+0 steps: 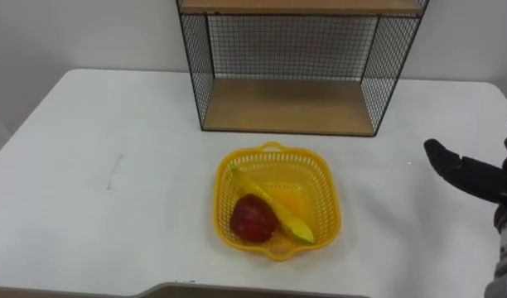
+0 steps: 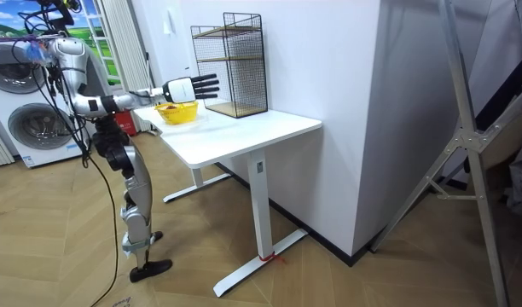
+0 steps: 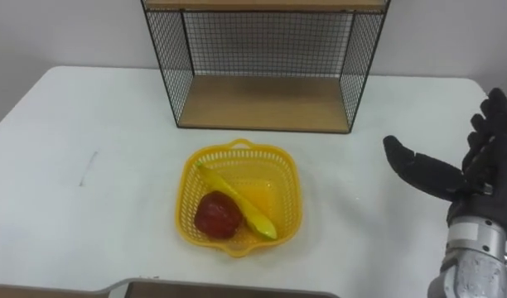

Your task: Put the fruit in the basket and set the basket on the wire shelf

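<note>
A yellow plastic basket [image 1: 320, 178] [image 3: 290, 176] stands on the white table [image 1: 113, 165], just in front of the wire shelf [image 1: 291, 106] [image 3: 262, 103]. Inside it lie a red apple [image 1: 253, 218] [image 3: 218, 215] and a yellow banana [image 1: 274, 207] [image 3: 241, 201] set diagonally beside the apple. My right hand [image 1: 473, 174] [image 3: 469, 178] hovers open above the table to the right of the basket, fingers straight, clear of it. In the room view the same hand [image 2: 186, 88] is held out over the table near the basket [image 2: 177, 112].
The wire shelf [image 2: 235, 64] has a wooden bottom board and an upper board, with black mesh sides and back. It stands at the table's far edge against the white wall. Washing machines [image 2: 22, 111] stand behind me in the room view.
</note>
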You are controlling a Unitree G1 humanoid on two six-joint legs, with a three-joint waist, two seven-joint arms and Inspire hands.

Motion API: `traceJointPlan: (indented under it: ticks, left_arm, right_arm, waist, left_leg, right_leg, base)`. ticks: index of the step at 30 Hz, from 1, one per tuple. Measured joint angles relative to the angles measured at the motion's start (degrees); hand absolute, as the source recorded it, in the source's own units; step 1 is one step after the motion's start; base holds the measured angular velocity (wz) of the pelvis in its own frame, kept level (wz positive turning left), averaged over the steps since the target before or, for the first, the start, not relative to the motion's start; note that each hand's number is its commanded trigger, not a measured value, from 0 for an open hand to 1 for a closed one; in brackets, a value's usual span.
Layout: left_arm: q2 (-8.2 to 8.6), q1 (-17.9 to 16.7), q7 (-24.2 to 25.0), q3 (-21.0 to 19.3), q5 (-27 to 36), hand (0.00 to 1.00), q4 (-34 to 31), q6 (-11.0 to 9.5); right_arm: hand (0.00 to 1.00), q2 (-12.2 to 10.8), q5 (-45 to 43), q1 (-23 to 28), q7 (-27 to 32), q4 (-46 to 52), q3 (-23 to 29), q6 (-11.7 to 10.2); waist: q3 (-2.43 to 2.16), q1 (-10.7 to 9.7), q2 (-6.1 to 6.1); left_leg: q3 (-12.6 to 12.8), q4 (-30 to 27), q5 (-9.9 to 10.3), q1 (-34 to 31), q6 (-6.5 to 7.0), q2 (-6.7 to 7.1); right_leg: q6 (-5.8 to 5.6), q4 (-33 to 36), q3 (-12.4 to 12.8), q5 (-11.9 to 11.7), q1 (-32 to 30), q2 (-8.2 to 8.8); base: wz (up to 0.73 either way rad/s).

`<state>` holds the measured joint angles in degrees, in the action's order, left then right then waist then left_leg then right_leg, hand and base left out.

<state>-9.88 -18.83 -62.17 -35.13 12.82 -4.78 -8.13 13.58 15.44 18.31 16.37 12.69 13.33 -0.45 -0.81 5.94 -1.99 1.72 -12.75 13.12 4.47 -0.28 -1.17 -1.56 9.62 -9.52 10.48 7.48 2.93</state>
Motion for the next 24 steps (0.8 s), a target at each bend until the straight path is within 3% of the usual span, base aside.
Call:
traceJointPlan:
  ticks: [5,6,8,11,15,19,24]
  left_arm:
    - [0.05,0.79,6.9,9.26,3.49,0.0,-1.68,-0.16]
    - [0.07,0.81,9.75,11.73,4.08,0.0,-1.82,-0.26]
    - [0.08,0.86,14.21,15.19,4.58,0.0,-1.82,-1.13]
    - [0.26,0.9,21.32,20.73,5.75,0.0,-1.81,-2.22]
    - [1.01,1.47,29.61,25.25,8.32,0.0,-0.39,-3.52]
    - [1.27,1.71,36.31,30.13,11.58,0.0,3.32,-3.85]
    - [1.27,1.73,43.24,35.53,17.03,0.0,3.74,-3.89]
  right_arm:
    - [0.0,-0.64,2.63,-0.05,-4.26,-2.69,-3.02,-0.09]
    - [0.0,-0.76,3.34,-0.05,-5.41,-2.69,-3.5,-0.1]
    - [0.0,-0.98,4.45,-0.05,-6.62,-2.7,-3.97,-0.36]
    - [0.0,-1.1,4.48,-0.07,-8.21,-3.02,-4.92,-2.53]
    - [0.0,-2.86,4.85,-0.36,-11.84,-4.5,-6.1,-4.95]
    - [0.0,-3.85,7.05,-0.68,-14.05,-9.85,-8.42,-5.93]
    - [0.0,-4.24,7.97,-1.86,-15.25,-11.03,-11.89,-6.05]
  waist:
    - [0.54,-1.2,-0.07]
    - [0.93,-1.38,-0.11]
    - [0.96,-1.59,-0.11]
    - [1.08,-1.73,0.09]
    - [1.68,-2.48,1.2]
    - [1.37,-2.71,2.26]
    - [1.61,-3.96,1.81]
  left_leg:
    - [-0.43,-0.83,0.0,-1.19,0.01,0.14]
    - [-0.41,-0.88,0.0,-1.29,0.01,0.13]
    - [-0.4,-0.87,-0.02,-1.53,0.02,0.14]
    - [-0.03,-0.9,-0.06,-1.19,0.06,0.12]
    - [0.62,-0.86,-0.06,-0.7,0.06,-0.03]
    - [1.18,-0.88,-0.05,-0.57,0.08,-0.05]
    - [1.25,-0.84,-0.03,-1.09,0.1,-0.12]
  right_leg:
    - [-0.03,0.03,-0.63,0.02,-0.58,0.06]
    - [-0.02,0.01,-0.63,0.02,-0.58,0.05]
    - [-0.02,0.13,-0.55,0.02,-0.59,0.05]
    - [-0.03,0.13,-0.1,0.02,-0.63,0.01]
    - [-0.02,0.22,0.35,0.01,-0.72,-0.02]
    - [-0.02,0.29,1.06,-0.02,-0.74,-0.02]
    - [-0.04,1.26,1.36,-0.03,-1.59,-0.06]
  base:
    - [0.08]
    - [0.0]
    - [0.0]
    - [-0.07]
    - [-0.08]
    - [-0.08]
    - [-0.02]
